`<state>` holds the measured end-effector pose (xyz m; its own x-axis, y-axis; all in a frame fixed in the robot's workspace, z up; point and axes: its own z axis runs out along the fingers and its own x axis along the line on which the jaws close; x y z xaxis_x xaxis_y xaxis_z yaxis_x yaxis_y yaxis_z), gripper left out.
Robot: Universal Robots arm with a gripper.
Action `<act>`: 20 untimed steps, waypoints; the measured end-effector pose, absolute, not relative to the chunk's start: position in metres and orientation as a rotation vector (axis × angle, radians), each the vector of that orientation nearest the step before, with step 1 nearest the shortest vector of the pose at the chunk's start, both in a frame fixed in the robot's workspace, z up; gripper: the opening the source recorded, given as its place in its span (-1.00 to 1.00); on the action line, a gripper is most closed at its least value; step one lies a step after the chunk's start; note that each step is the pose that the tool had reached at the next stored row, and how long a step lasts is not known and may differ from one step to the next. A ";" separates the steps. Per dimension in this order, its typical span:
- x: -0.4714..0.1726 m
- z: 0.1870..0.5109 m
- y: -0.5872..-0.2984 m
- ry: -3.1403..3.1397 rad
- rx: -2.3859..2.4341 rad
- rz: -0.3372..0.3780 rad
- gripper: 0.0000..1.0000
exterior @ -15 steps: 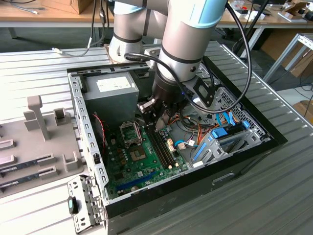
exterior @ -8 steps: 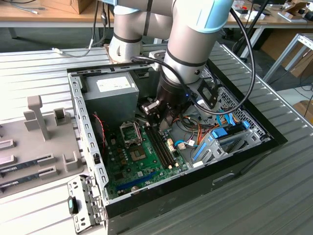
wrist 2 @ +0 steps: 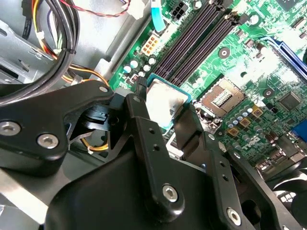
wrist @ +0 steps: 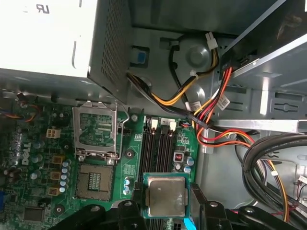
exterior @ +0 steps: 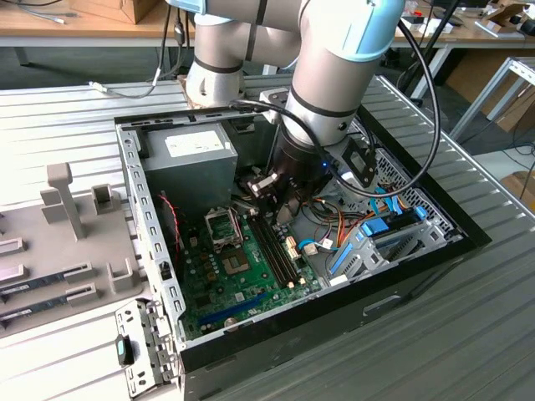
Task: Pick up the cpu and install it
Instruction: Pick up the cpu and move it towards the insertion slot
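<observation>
1. The claw (wrist: 166, 205) is closed on the cpu (wrist: 166, 195), with one finger on each of two opposite edges.
2. In both wrist views the cpu (wrist 2: 162, 101) is held over the memory slots (wrist: 158, 143), beside the open socket (wrist: 94, 181).
3. In the exterior view the arm (exterior: 334, 75) reaches into the computer case (exterior: 159, 276) on the slatted surface (exterior: 468, 334).

cpu (wrist: 166, 196) over memory slots (wrist: 156, 153), seemingly beside socket (wrist: 96, 127)

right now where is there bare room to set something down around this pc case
Bare slatted table runs along the case on the exterior view's right. Crowded: the grey tray on that view's left carries fixtures; inside, wires pack beside the power supply, and the jaws clamp the chip over the board.
</observation>
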<state>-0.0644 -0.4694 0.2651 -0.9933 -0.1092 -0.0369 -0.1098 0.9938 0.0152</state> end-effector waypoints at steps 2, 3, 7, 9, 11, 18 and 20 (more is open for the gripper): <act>-0.063 0.264 -0.470 3.101 -0.170 0.027 -0.05; -0.062 0.264 -0.470 3.101 -0.170 0.027 -0.05; -0.058 0.262 -0.470 3.101 -0.170 0.027 -0.05; -0.056 0.261 -0.471 3.101 -0.170 0.027 -0.05; -0.054 0.260 -0.471 3.101 -0.170 0.027 -0.05; -0.048 0.257 -0.471 3.101 -0.170 0.027 -0.05; -0.045 0.256 -0.472 3.101 -0.170 0.027 -0.05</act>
<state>-0.0452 -0.4716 0.2559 -0.9933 -0.1091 -0.0369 -0.1098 0.9938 0.0153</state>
